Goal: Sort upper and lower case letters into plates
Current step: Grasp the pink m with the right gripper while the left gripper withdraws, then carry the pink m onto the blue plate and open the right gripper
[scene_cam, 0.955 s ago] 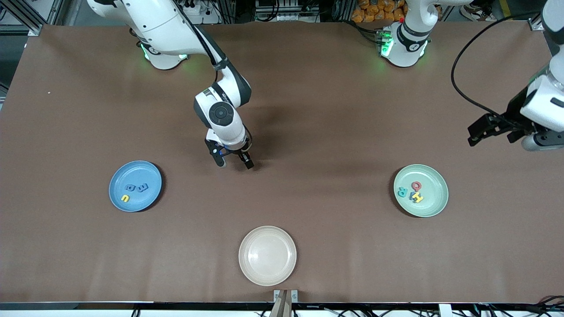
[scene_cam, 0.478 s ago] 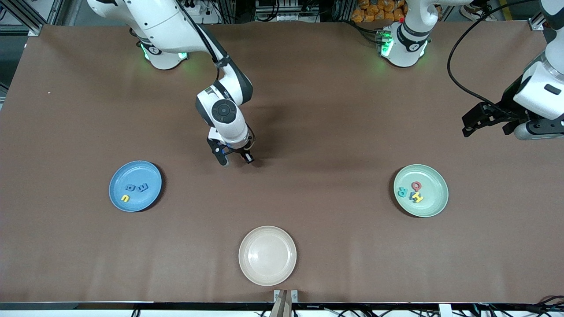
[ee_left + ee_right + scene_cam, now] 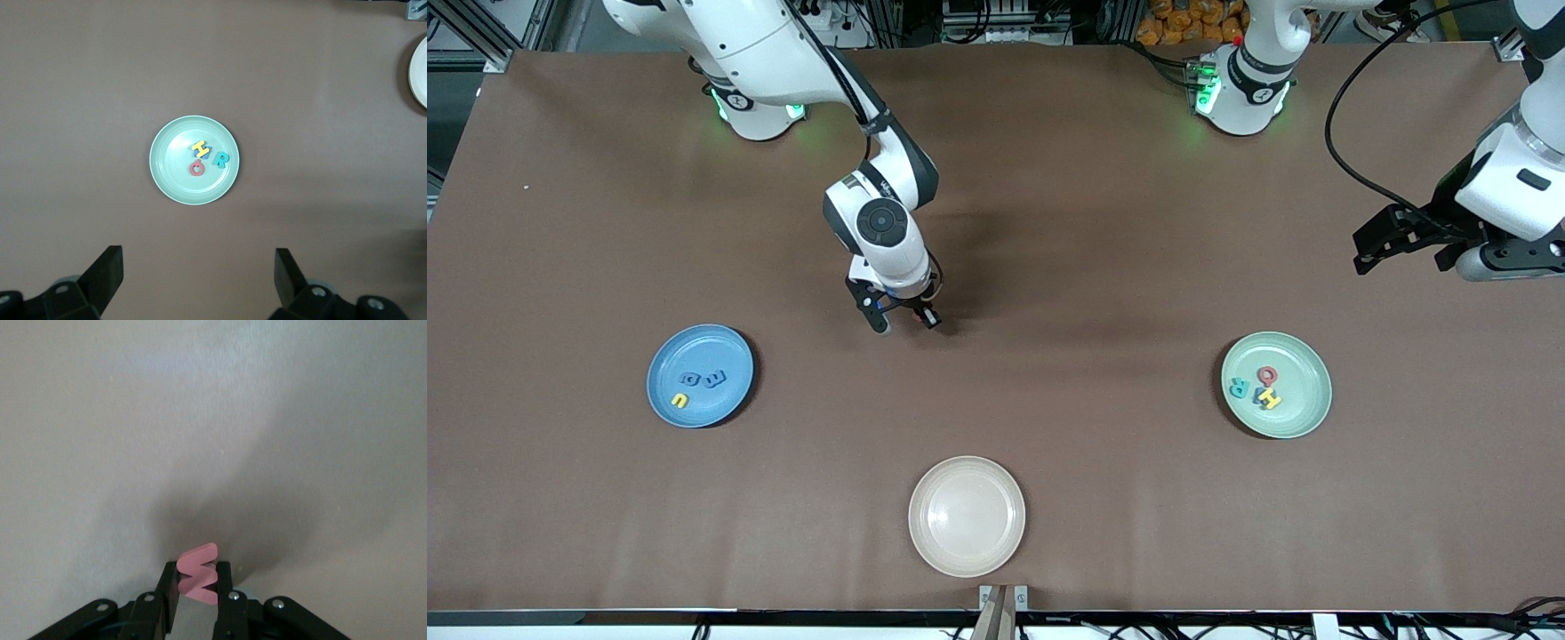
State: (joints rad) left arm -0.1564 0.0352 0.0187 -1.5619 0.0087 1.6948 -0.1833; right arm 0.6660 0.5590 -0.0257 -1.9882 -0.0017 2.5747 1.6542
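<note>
On the pale mint green round plate (image 3: 1303, 418), three foam letters can be read: a red O (image 3: 1267, 374), a teal R (image 3: 1240, 387) and a yellow H (image 3: 1268, 400). On the sky blue round plate (image 3: 671, 356), a yellow lowercase u (image 3: 680, 401) is legible.

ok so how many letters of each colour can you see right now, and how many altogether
Blue letters: 3, two in the blue plate and one in the green plate
Yellow letters: 2
Red or pink letters: 2
Teal letters: 1
Total: 8
</note>
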